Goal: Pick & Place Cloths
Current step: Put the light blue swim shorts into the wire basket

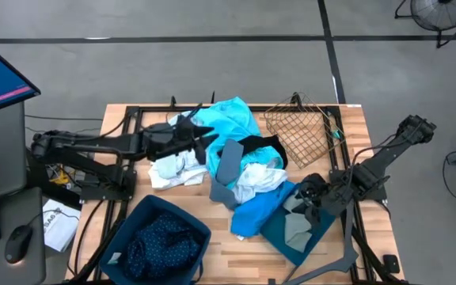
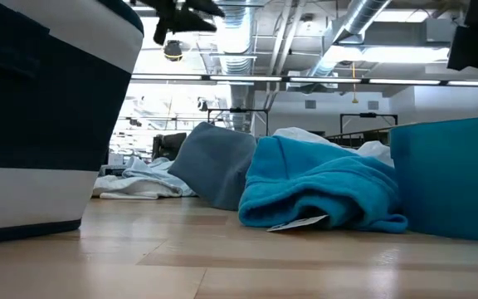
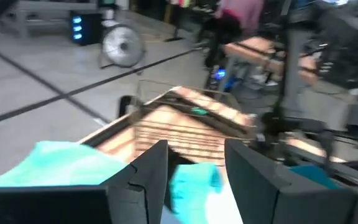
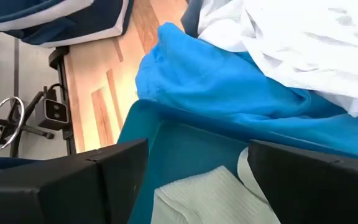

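Nearest the right wrist camera, the right tool [image 4: 197, 180] hangs with its two dark fingers [image 4: 92, 180] spread apart and nothing between them, just above a pale grey-green ribbed cloth [image 4: 210, 199] that lies inside a teal bin [image 1: 303, 233] at the tabletop's near right edge. Draped against that bin's rim is a bright blue cloth [image 1: 260, 207], and a white cloth [image 1: 258, 178] rests on top of it farther in. Beside these lie a grey cloth [image 1: 226, 168] and a black cloth [image 1: 261, 146] in the middle pile.

Across the wooden tabletop [image 1: 355, 131], the left tool [image 1: 200, 136] hovers over a turquoise cloth [image 1: 232, 120] at the far side of the pile; its fingers [image 3: 145, 180] stand parted and empty. Another white cloth [image 1: 172, 168] lies crumpled just beneath the left arm. A brown wire-mesh basket [image 1: 299, 127] sits tilted beyond the turquoise cloth, toward the far right.

At the near left, a dark-teal bin [image 1: 158, 237] holds a navy dotted cloth [image 1: 165, 241].
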Tool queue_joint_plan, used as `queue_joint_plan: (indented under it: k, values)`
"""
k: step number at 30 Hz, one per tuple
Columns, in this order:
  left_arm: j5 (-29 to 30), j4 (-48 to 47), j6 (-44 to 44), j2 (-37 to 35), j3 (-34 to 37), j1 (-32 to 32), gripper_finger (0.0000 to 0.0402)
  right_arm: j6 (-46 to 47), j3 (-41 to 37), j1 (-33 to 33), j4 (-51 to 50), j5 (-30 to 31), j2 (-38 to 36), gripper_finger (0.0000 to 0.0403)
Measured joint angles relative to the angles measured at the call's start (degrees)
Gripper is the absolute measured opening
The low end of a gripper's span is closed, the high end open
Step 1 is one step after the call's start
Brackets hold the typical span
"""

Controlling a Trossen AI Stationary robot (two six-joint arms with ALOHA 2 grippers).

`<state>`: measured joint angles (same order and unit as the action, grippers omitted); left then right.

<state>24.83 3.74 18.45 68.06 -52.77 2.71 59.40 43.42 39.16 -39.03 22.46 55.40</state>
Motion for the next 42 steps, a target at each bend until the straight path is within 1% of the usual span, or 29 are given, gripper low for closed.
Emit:
queue_joint_plan:
  k: [4,7,12,17,20,22,25,28,30,32,38,40,42]
  values:
    - [0.2,-0.4,-0.2,2.1,-0.4,3.6,0.0143,0.0,0.0,0.0,0.1,0.0,0.1,0.0269]
    - [0.0,-0.9,-0.2,5.0,-0.4,6.5,0.0144,0.0,0.0,0.0,0.5,0.0,0.1,0.0269]
    - [-5.5,-0.9,-1.6,10.4,-0.4,10.7,0.0154,0.6,0.0,0.1,0.7,0.0,0.1,0.0269]
    - [-6.6,1.7,-1.7,15.4,-0.5,11.0,0.018,1.2,0.0,0.1,0.9,0.0,0.1,0.0269]
    - [-10.8,1.0,-0.7,17.0,-3.0,10.2,0.02,1.6,0.0,0.1,0.9,0.0,0.1,0.0269]
    - [-11.7,-2.3,-1.0,17.3,-6.5,8.9,0.0212,2.0,0.0,0.1,0.9,0.0,0.1,0.0269]
    - [-11.3,-13.0,-4.7,17.2,-13.3,6.8,0.0227,2.1,0.0,0.2,0.9,0.0,0.1,0.0269]
    - [-6.7,-23.9,-8.6,17.2,-20.7,5.4,0.0234,2.1,0.0,0.2,0.9,0.0,0.1,0.0269]
    - [-3.6,-30.1,-9.3,17.1,-24.3,5.6,0.0235,2.1,0.0,0.2,0.9,0.0,0.1,0.0269]
    - [-2.8,-33.7,-8.8,17.1,-25.7,7.2,0.0235,2.1,0.0,0.2,0.9,0.0,0.1,0.0269]
    - [-3.8,-37.7,-6.4,18.0,-25.7,12.6,0.0235,2.1,0.0,0.2,1.4,0.0,0.1,0.0269]
    - [-5.4,-39.6,-6.5,19.2,-25.4,14.4,0.0235,2.1,0.0,0.2,1.6,0.0,0.1,0.0269]
    - [-8.2,-38.9,-6.7,20.5,-25.4,16.3,0.0235,2.1,0.0,0.2,1.9,0.0,0.1,0.0269]
